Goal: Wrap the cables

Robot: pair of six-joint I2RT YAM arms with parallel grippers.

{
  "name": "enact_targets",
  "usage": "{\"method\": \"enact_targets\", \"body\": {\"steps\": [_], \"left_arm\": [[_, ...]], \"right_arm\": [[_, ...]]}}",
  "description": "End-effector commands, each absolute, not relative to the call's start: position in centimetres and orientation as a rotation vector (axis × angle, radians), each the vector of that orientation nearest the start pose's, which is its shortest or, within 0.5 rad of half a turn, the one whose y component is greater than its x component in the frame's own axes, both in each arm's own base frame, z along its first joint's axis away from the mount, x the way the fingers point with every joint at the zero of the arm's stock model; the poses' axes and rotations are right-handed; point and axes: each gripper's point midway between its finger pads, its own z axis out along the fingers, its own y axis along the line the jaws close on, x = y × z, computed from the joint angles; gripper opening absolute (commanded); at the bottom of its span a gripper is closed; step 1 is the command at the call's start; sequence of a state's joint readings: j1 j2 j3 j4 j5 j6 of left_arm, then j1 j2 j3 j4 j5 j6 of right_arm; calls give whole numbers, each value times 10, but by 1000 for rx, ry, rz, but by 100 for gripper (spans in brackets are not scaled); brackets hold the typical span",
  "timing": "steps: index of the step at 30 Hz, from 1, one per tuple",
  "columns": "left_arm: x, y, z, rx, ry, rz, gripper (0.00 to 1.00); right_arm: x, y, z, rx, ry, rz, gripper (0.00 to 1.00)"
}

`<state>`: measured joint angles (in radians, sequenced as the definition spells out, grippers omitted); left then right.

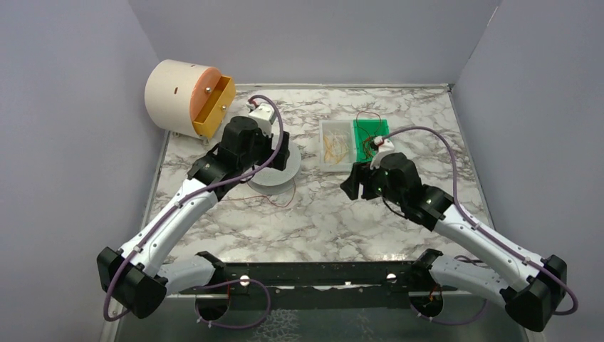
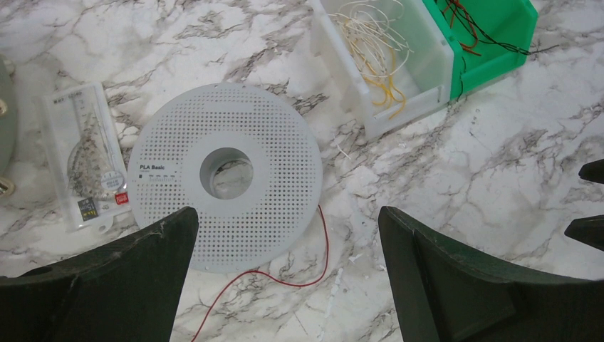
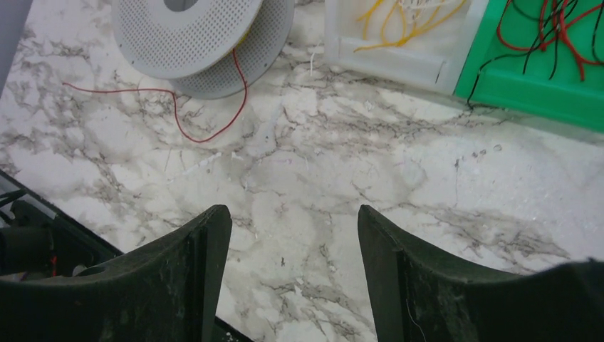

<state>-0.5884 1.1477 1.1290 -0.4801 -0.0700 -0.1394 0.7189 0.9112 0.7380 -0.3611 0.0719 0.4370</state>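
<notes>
- A marble-patterned counter (image 1: 342, 214) is filling the floor of a booth, with plain lavender walls standing on three sides
- The right tool (image 3: 293, 214) is hanging over bare counter near the middle, its fingers standing apart with nothing between them
- A thin red cable (image 2: 327, 246) is lying loose on the counter, curling across the marble from the near edge of the spool (image 2: 278, 171), where one end is meeting the rim
- The left tool (image 2: 286, 217) is hovering above that spool's near edge, its fingers spread wide and gripping nothing
- The spool, a grey perforated disc with a round hole in the middle, is lying flat; a small clear packet (image 2: 89, 157) is lying just beside it
- Farther back, a white bin (image 2: 399, 117) is holding a tangle of yellow cables (image 2: 377, 50)
- A green bin (image 2: 491, 64) is sitting against its side, holding red and dark cables (image 2: 463, 21), some trailing over the rim
- At the far left corner, a cream drum (image 1: 181, 92) is lying on its side with a yellow drawer (image 1: 214, 110) sticking out
</notes>
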Motion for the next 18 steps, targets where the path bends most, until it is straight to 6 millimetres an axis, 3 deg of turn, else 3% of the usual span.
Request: {"method": "enact_targets", "body": {"steps": [1, 6, 9, 13, 18], "left_arm": [[305, -185, 258, 302, 2000, -472, 99], [306, -177, 260, 293, 1951, -458, 99], [299, -173, 265, 291, 1894, -472, 99], [290, -164, 277, 281, 1815, -472, 99], [282, -159, 287, 258, 1756, -487, 99]], "right_arm": [[263, 202, 210, -215, 2073, 502, 72], [303, 178, 225, -116, 2068, 464, 81], [319, 165, 232, -81, 2055, 405, 99], [319, 159, 248, -48, 2045, 381, 100], [303, 142, 271, 76, 1989, 397, 100]]}}
